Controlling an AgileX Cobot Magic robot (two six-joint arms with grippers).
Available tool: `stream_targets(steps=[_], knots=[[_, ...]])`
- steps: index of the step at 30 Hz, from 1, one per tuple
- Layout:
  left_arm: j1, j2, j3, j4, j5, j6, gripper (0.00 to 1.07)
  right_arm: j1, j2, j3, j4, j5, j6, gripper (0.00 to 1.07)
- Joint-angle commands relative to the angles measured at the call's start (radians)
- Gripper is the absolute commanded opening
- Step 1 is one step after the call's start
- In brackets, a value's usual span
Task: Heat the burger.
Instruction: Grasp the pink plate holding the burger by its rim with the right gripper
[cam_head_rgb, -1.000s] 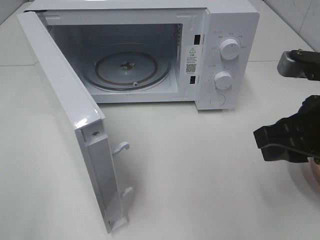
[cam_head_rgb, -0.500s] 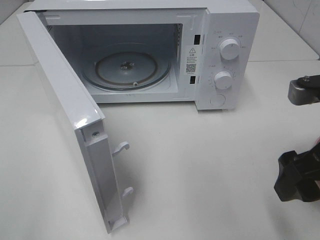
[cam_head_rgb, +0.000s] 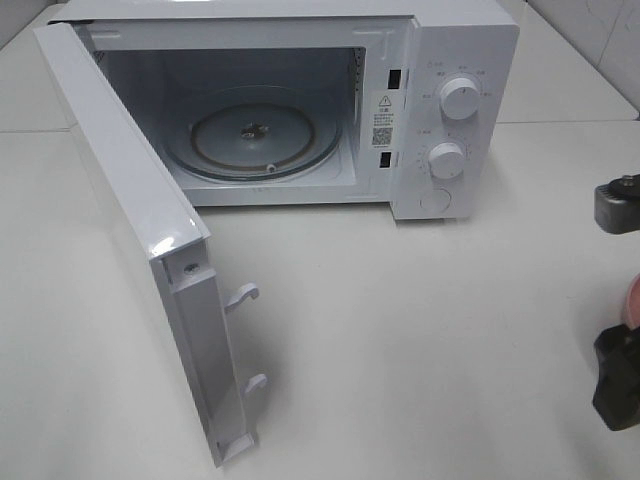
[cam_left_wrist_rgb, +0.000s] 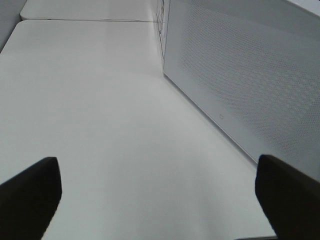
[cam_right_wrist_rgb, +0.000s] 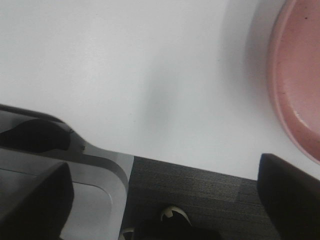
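The burger is out of view in every frame. Only an edge of its round pink plate (cam_head_rgb: 632, 300) shows at the far right of the table, and part of its empty rim shows in the right wrist view (cam_right_wrist_rgb: 295, 75). My right gripper (cam_head_rgb: 620, 378) is at the right edge of the high view, beside the plate. In its wrist view the right gripper (cam_right_wrist_rgb: 162, 200) is open and empty, over the table's edge. My left gripper (cam_left_wrist_rgb: 160, 200) is open and empty, high over the table beside the microwave door (cam_left_wrist_rgb: 250, 75). It is outside the high view.
The white microwave (cam_head_rgb: 440, 100) stands at the back with its door (cam_head_rgb: 130, 210) swung wide open to the left. Its glass turntable (cam_head_rgb: 250, 135) is bare. The table's edge and dark floor (cam_right_wrist_rgb: 200, 190) lie under the right gripper.
My right gripper has moved right and down, almost out of the high view, uncovering the pink plate's edge. The microwave and its door have not moved.
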Motion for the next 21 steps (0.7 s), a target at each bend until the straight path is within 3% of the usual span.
stream_targets(steps=[1, 11, 21], knots=[[0.000, -0.014, -0.003, -0.001, -0.003, 0.002, 0.98, -0.049, -0.007, -0.003, -0.036, -0.009, -0.015, 0.90], [0.000, -0.014, -0.003, -0.001, -0.003, 0.002, 0.98, -0.228, 0.015, -0.003, -0.008, -0.125, -0.027, 0.86], [0.000, -0.014, -0.003, -0.001, -0.003, 0.002, 0.98, -0.294, 0.149, -0.003, 0.019, -0.246, -0.062, 0.83]])
